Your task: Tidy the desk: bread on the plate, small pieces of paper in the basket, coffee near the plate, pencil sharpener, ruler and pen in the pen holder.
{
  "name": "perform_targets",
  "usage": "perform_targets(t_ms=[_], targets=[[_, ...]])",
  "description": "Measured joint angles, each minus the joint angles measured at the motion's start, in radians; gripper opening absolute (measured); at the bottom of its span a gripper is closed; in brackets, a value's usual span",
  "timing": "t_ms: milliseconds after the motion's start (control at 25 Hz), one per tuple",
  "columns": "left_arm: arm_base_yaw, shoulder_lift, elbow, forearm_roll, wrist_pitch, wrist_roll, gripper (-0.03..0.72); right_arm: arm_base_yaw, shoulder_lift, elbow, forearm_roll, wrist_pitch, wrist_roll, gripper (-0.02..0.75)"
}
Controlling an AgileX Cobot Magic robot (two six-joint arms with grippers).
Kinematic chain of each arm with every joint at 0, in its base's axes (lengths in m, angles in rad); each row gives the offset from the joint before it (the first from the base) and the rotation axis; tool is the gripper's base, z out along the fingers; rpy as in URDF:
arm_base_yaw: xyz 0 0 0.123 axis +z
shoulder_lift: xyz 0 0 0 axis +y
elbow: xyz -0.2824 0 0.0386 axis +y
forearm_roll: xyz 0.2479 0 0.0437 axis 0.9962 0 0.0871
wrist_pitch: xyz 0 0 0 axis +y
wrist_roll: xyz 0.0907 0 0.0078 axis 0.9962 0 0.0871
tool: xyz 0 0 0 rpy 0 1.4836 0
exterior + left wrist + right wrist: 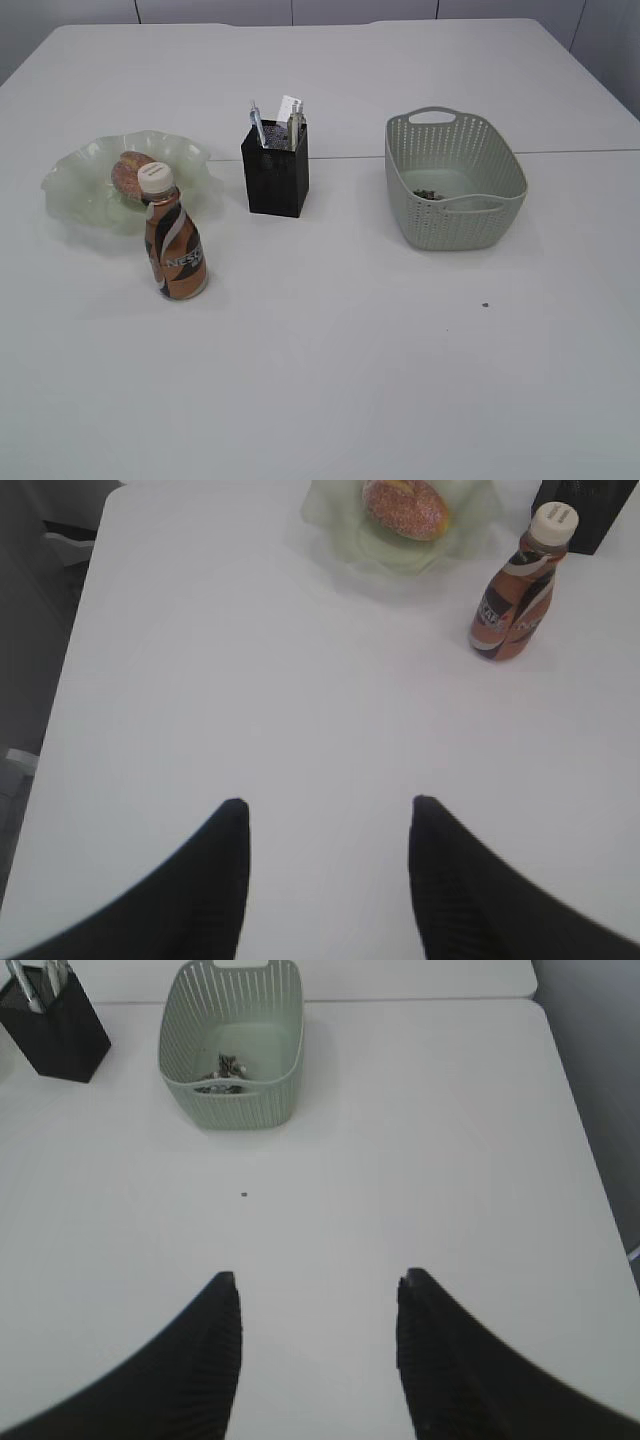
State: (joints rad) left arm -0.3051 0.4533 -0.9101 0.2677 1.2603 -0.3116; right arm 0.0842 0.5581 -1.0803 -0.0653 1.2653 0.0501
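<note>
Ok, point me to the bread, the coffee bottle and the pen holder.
bread [131, 172], exterior view, on its sugared top.
coffee bottle [176, 252], exterior view, on the brown label.
pen holder [275, 180], exterior view, on its black front wall.

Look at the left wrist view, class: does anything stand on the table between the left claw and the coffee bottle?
Nothing visible does. The left claw hangs open over bare white table, and the coffee bottle stands upright further on to its right, already beside the plate holding the bread. The stretch between them is clear.
</note>
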Motion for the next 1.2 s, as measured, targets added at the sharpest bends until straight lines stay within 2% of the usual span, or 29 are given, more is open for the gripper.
perform_targets(t_ms=[400, 560, 680, 880, 1040, 1200], targets=[[0.0, -0.269, 0.124, -0.02, 0.006, 0.0, 0.371, 0.0, -0.236, 0.0, -0.008, 0.007, 0.006, 0.374], [0.0, -0.358, 0.177, -0.02, 0.006, 0.0, 0.371, 0.0, -0.335, 0.034, 0.032, 0.007, 0.017, 0.375], [0.0, -0.416, 0.226, -0.028, 0.008, 0.0, 0.37, 0.0, -0.418, 0.117, 0.073, 0.009, 0.019, 0.375], [0.0, -0.441, 0.293, -0.07, 0.012, -0.002, 0.37, 0.0, -0.555, 0.29, 0.075, 0.015, 0.019, 0.374], [0.0, -0.441, 0.331, -0.115, 0.014, 0.0, 0.37, 0.0, -0.578, 0.424, 0.086, 0.016, 0.012, 0.374], [0.0, -0.441, 0.34, -0.126, -0.03, 0.062, 0.37, 0.0, -0.578, 0.505, 0.088, 0.016, -0.015, 0.374]])
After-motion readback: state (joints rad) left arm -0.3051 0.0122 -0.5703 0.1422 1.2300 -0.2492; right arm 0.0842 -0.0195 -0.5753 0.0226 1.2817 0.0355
